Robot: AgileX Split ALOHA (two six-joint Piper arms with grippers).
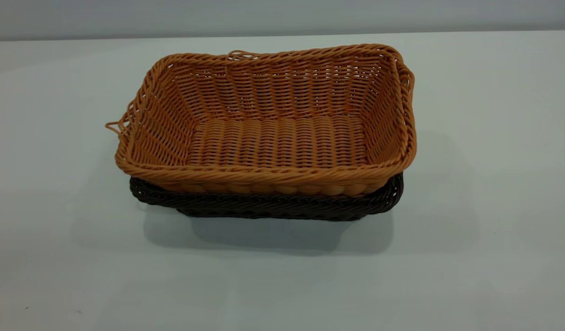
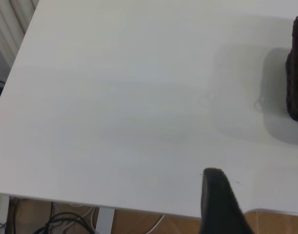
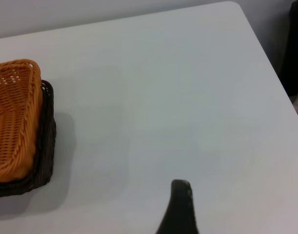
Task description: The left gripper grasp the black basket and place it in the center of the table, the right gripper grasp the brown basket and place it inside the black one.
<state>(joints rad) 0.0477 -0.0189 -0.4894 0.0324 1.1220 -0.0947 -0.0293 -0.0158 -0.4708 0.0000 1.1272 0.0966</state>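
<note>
The brown basket [image 1: 273, 138] sits nested inside the black basket [image 1: 264, 207] in the middle of the table [image 1: 494, 184]. Only the black basket's rim and lower front show beneath it. Neither gripper appears in the exterior view. In the left wrist view my left gripper [image 2: 260, 187] is open and empty over the table's edge, far from the black basket [image 2: 296, 83]. In the right wrist view my right gripper [image 3: 244, 195] is empty and shows one finger [image 3: 180, 207], set wide of the other. It is well away from the brown basket [image 3: 14, 122] and the black basket [image 3: 44, 146].
The table's edge, with wooden floor and cables [image 2: 66, 222] below, runs past my left gripper. The table's corner [image 3: 231, 6] and a dark object [image 3: 297, 44] beyond it show in the right wrist view. Bare tabletop surrounds the baskets.
</note>
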